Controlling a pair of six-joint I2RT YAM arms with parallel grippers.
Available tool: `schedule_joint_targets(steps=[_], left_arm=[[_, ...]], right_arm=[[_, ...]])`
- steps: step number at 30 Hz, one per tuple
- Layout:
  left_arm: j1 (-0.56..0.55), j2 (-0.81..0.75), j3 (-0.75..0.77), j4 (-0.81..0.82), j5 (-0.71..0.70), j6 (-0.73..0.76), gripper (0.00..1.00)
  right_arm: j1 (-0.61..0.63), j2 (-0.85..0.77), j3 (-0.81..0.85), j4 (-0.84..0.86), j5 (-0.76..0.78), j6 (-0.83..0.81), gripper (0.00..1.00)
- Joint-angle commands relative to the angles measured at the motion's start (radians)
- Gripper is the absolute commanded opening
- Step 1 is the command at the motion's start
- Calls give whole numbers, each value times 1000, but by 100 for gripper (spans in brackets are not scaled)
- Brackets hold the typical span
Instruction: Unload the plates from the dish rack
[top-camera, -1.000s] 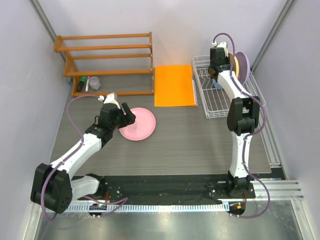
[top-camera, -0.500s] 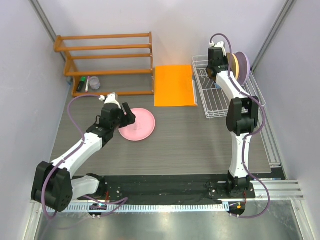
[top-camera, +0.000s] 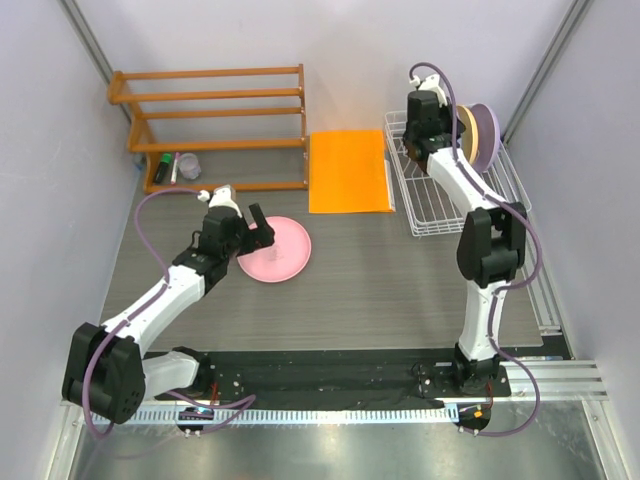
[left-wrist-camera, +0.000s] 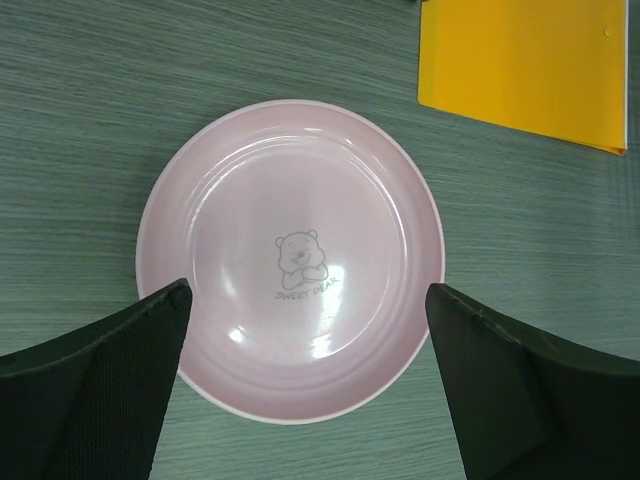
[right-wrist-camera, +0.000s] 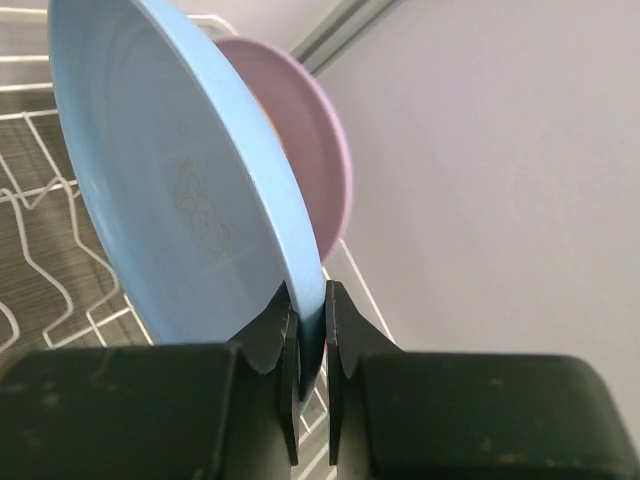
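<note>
Where right tool (right-wrist-camera: 311, 310) pinches — blue plate (right-wrist-camera: 170, 190).

- Pink plate (left-wrist-camera: 290, 180): smooth, with a soft sheen and pale highlights; grey printed bear on its face.
- Blue plate (right-wrist-camera: 170, 200): smooth and matt, with a faint line drawing on its face.
- Lavender plate (right-wrist-camera: 322, 160): smooth and matt.
- Dish rack (top-camera: 440, 205): thin wire with a white coating and a slight gloss.
- Counter (left-wrist-camera: 100, 100): grey wood-grain surface, matt, finely streaked.
- Mat (left-wrist-camera: 520, 60): flat orange-yellow sheet that looks like plastic, smooth and even.
- Shelf (top-camera: 215, 110): orange-stained wooden slats with a smooth finish.
- Left gripper (left-wrist-camera: 308, 292): black and matt; its fingers (left-wrist-camera: 90, 400) are finely textured.
- Right gripper (right-wrist-camera: 308, 300): black, matt, hard-looking plastic.
- Rail (top-camera: 350, 450) along the counter's near edge: dull brushed metal.
</note>
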Motion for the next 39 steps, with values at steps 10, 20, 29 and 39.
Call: schedule_joint_targets(steps=[10,20,29,39], left_arm=[[-5,-14,67,84,170,-6,100],[-5,14,40,293,342,-45,100],[-5,103,-14,464,434,-101,100],[-5,184,-28,546,407,-112,89]], right_arm=[[185,-450,-186,-182,-186,341,1],[218,-599,-418,-216,-717,671,1],[229,-586,-576,-32,-1102,877,1],[243,-579,-660,56,-1236,966,2]])
